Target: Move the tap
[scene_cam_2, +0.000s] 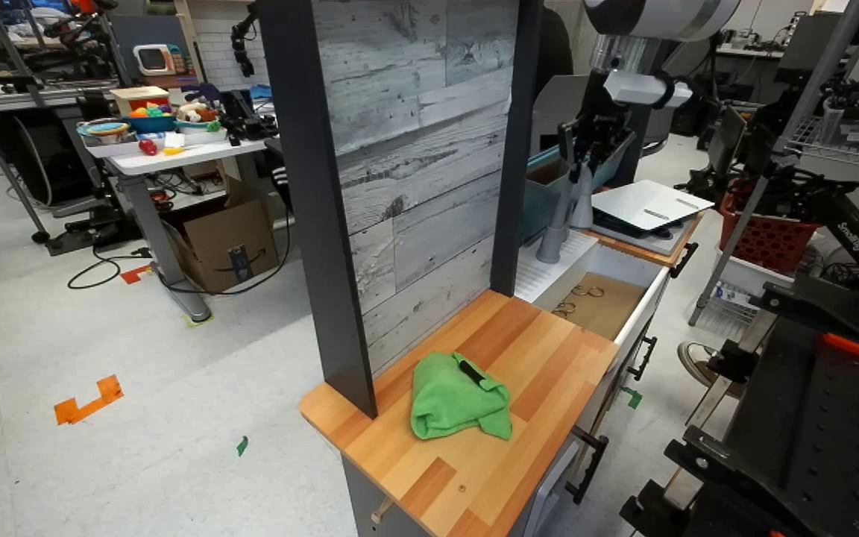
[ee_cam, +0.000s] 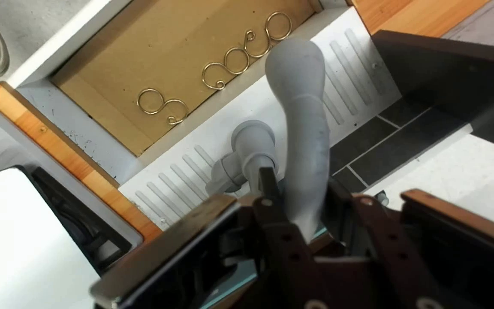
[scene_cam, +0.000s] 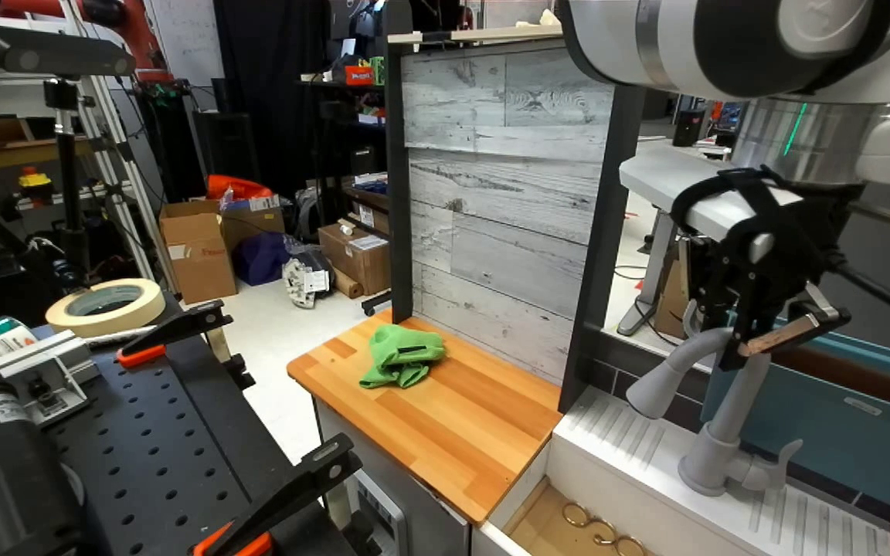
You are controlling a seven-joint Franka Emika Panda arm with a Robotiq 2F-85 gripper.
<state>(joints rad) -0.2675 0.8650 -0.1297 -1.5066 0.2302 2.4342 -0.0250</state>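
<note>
The light grey tap stands on a white ribbed sink top. Its arched spout shows in an exterior view [scene_cam: 673, 367], with the side lever [scene_cam: 781, 459] at its base. It also shows in an exterior view [scene_cam_2: 558, 224] and in the wrist view [ee_cam: 303, 107]. My gripper [scene_cam: 731, 344] is at the top of the arch, pointing down. In the wrist view my fingers [ee_cam: 302, 189] lie on both sides of the spout, close against it, and look shut on it. The spout's end hangs over the ribbed top, towards the wooden counter. The arch's top is partly hidden by my fingers.
An open drawer [scene_cam_2: 634, 302] with several gold wire rings [ee_cam: 236, 60] is in front of the tap. A grey wood-pattern panel [scene_cam: 507, 208] with dark posts stands beside it. A green cloth [scene_cam: 402, 351] lies on the wooden counter [scene_cam: 445, 432]. A teal bin [scene_cam: 839, 425] stands behind.
</note>
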